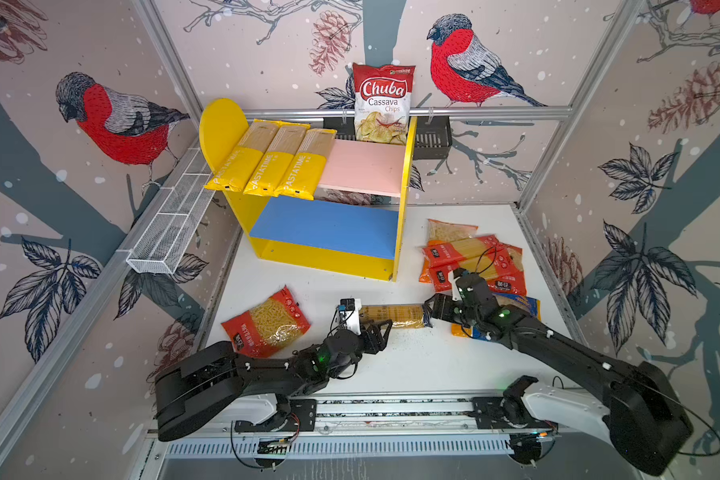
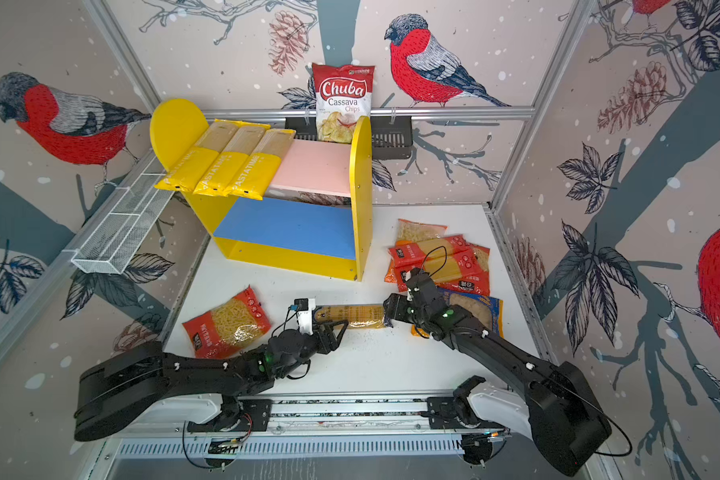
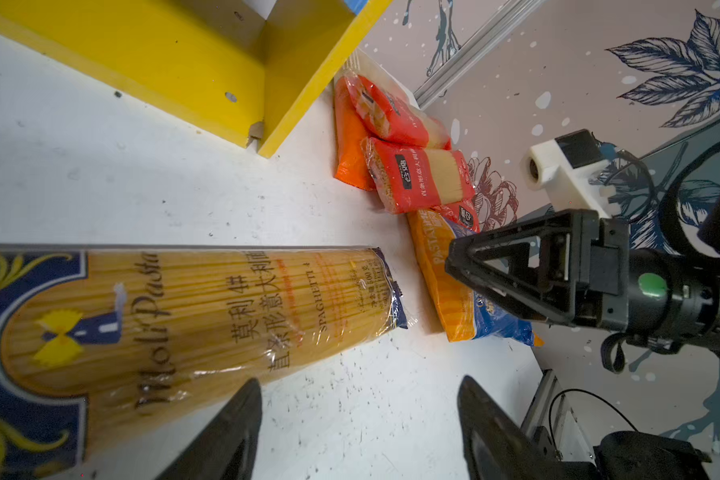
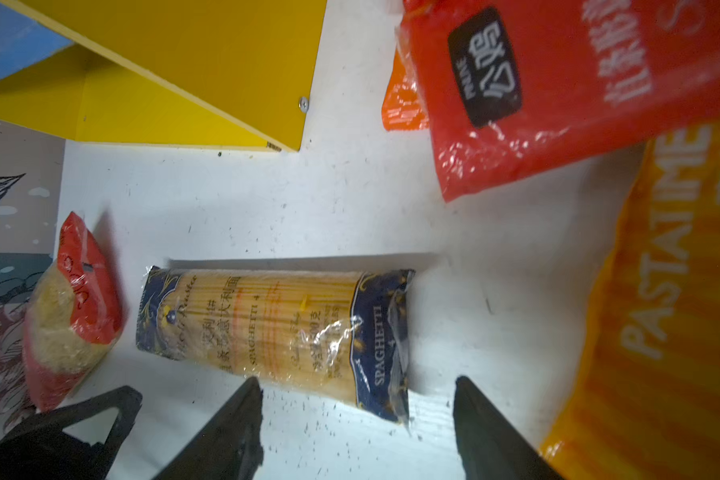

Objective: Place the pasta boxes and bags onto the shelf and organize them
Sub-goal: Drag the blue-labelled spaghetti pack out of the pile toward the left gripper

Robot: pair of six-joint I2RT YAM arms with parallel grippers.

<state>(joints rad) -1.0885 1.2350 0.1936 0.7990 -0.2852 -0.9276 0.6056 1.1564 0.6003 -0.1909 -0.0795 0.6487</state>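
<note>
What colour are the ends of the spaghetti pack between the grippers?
Dark blue with gold trim, on the spaghetti pack; clearest in the right wrist view.

Walls (image 1: 267, 62) carry pale wallpaper printed with red-breasted birds (image 1: 462, 62), pine cones (image 1: 329, 41) and dark leaves (image 1: 641, 262). Aluminium rails (image 1: 495, 111) frame them. The table (image 1: 412, 365) is white and scuffed. A wire basket (image 1: 175, 224) hangs at ten o'clock and a black basket (image 1: 433, 139) at twelve. The light is soft and even.
</note>
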